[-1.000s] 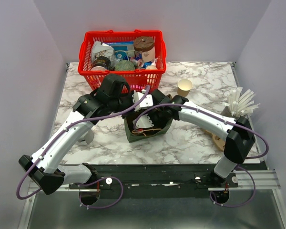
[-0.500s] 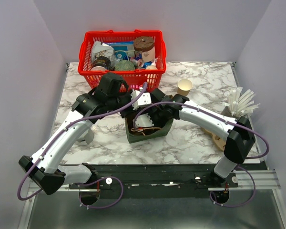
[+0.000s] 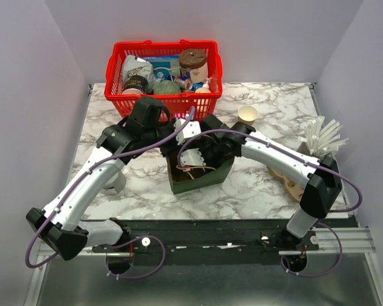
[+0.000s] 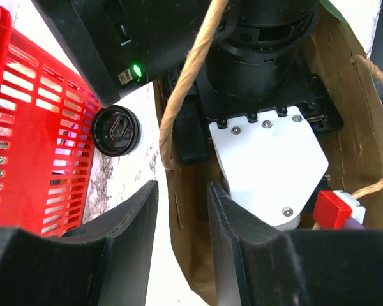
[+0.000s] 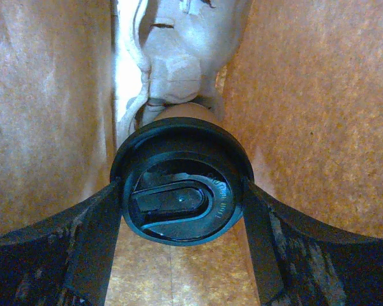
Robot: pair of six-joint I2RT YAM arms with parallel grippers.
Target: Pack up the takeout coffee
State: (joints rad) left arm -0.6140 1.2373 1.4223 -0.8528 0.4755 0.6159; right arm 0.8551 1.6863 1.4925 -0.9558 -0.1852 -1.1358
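Note:
The takeout coffee, a small tan kraft cup [image 3: 247,116] with a white inside, stands open on the marble table behind and to the right of the bag. A dark green paper bag [image 3: 218,176] with a kraft inside [image 5: 293,95] stands mid-table. My right gripper [image 3: 195,163] reaches down into the bag. In the right wrist view this gripper [image 5: 179,204] is shut on a black-lidded cup [image 5: 179,191]. My left gripper [image 4: 182,191] is open, its jaws astride the bag's back wall [image 4: 191,255]. In the top view it [image 3: 172,146] is at the bag's back rim.
A red basket [image 3: 207,92] of goods, with a brown-lidded pale cup [image 3: 193,64], stands at the back. A black round lid [image 4: 117,131] sits on the table between basket and bag. White sticks [image 3: 322,137] and a brown pulp piece [image 3: 290,183] are at the right edge.
The right gripper has risen slightly, and the bag stands much as before. The left gripper has stayed at the bag's back rim.

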